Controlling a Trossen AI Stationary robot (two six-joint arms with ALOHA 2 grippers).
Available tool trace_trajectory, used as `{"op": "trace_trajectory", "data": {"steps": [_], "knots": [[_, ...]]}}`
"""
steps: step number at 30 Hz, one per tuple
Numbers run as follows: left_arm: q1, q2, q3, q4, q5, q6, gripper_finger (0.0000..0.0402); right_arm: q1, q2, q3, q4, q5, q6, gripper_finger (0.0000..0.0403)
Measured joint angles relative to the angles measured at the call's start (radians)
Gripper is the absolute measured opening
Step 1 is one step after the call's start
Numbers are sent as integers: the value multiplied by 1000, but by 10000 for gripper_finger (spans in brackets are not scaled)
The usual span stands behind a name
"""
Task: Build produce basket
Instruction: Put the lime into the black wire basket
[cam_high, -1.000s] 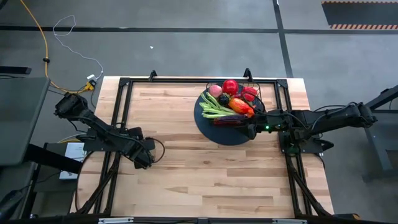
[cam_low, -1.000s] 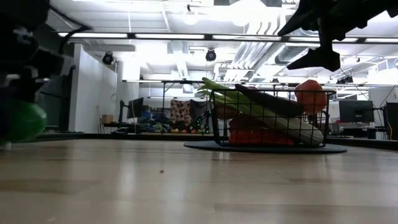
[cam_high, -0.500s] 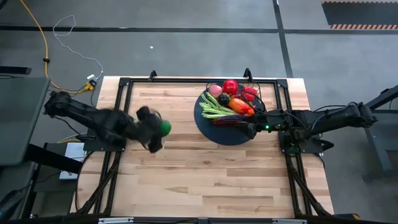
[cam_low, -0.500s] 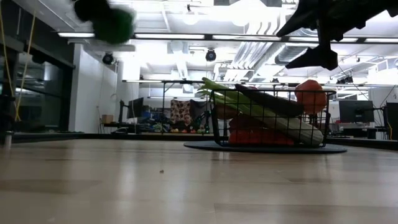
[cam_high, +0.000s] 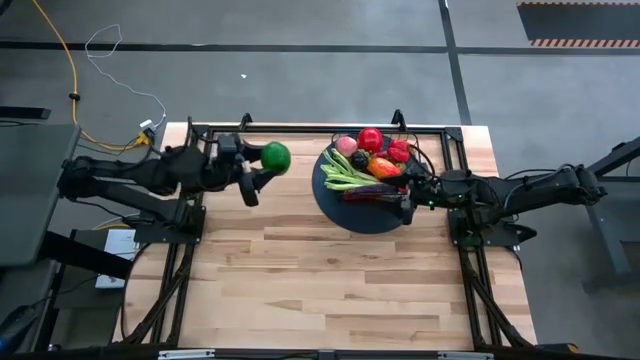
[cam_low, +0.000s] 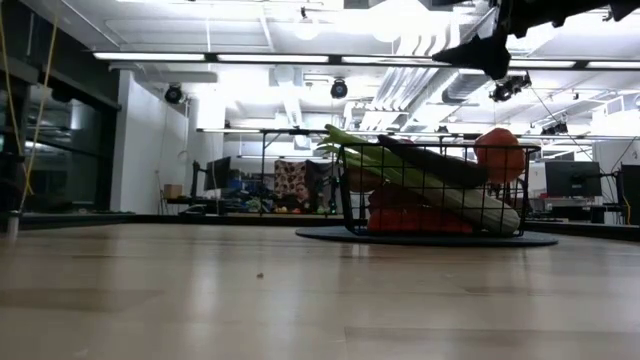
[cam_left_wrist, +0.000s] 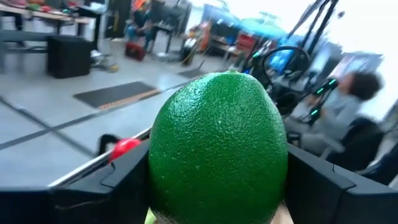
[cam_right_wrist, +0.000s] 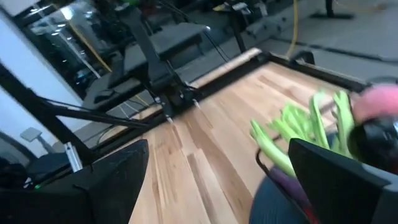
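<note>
The black wire basket (cam_high: 402, 137) stands on its dark round disc (cam_high: 368, 216) near the table's far right. It holds celery (cam_high: 343, 172), red and orange pieces and a dark eggplant. In the low view the basket (cam_low: 352, 190) shows the celery (cam_low: 440, 190) sticking out over its rim. My left gripper (cam_high: 262, 163) is left of the basket, shut on a green round fruit (cam_high: 276, 157). My right gripper (cam_high: 408, 197) hovers open at the basket's near right side, over the disc. It appears high in the low view (cam_low: 490, 55). My left gripper pinches the green round fruit (cam_left_wrist: 217, 143) between its two fingers, one finger (cam_left_wrist: 127, 180) on each side of its near end. The fingers come about level from the table's left. The fruit is lifted clear of the table, out beyond the fingertips.
The right wrist view shows the celery tips (cam_right_wrist: 292, 134), a pink piece (cam_right_wrist: 379, 99) and the disc's edge (cam_right_wrist: 277, 208) close before the open fingers. A black frame (cam_high: 300, 130) runs along the table's far edge. Bare wood (cam_high: 320, 270) spreads across the near half.
My left gripper has risen from the table's near left with the green fruit. It has swung toward the far edge and right, toward the basket, leaving the low view. My right gripper has shifted a little up and toward the far edge.
</note>
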Motion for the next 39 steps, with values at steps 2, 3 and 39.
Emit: {"op": "trace_trajectory", "data": {"steps": [2,3,39], "knots": [[11,3,-62,114,30,-20,273,0,0,0,29,-18,-36,376],[16,11,-95,167,36,-40,273,0,0,0,39,-26,-54,376],[310,371,-214,723,549,-197,274,-139,185,0,359,-124,-126,376]]}}
